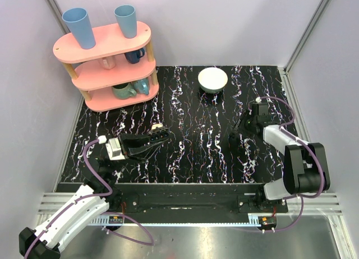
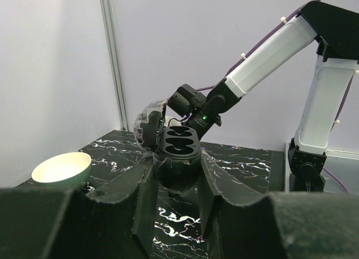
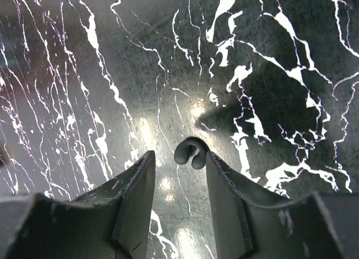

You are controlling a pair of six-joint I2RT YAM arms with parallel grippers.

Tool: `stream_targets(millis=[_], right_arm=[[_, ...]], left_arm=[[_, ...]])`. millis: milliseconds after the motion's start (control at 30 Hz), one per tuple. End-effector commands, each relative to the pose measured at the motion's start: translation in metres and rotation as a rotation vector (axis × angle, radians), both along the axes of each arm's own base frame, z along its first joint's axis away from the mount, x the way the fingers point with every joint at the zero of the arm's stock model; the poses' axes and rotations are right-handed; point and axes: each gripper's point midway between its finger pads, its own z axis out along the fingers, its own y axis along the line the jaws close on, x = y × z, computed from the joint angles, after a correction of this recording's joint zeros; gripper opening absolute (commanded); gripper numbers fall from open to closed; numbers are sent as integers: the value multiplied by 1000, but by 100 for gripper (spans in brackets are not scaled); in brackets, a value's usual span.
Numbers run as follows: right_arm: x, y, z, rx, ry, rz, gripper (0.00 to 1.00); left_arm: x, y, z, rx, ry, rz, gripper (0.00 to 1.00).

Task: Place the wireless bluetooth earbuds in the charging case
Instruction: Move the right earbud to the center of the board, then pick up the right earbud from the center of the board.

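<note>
My left gripper is shut on the charging case and holds it just above the table. The case's lid stands open and two dark sockets face up and look empty. In the top view the dark body and a cream bit of the case show at the fingertips. My right gripper is open and low over the table. A tiny C-shaped curved piece lies between its fingertips, nearer the right finger. It looks dark grey here. No whitish earbud shows in any view.
A white bowl stands at the back centre. A pink three-tier shelf with blue cups and mugs fills the back left corner. Walls enclose the black marbled table. The right arm reaches in from the right.
</note>
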Motion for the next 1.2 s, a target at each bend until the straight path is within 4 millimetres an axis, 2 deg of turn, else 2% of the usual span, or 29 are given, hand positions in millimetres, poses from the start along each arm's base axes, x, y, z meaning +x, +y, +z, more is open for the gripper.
stream_targets(millis=[0,300,867,1167], right_arm=[[13,-5,-2,-32,18,-9,47],[4,-5,-22,-37,75,4,43],[-14,3,-32,3,99,37,39],[-9,7,-32,12,90,65,39]], left_arm=[[-4,3,18,-29,-42,-1,0],[-4,3,18,-29,-42,-1,0],[-3,2,16,-26,-37,-3,0],[-3,2,17,-28,-36,-4,0]])
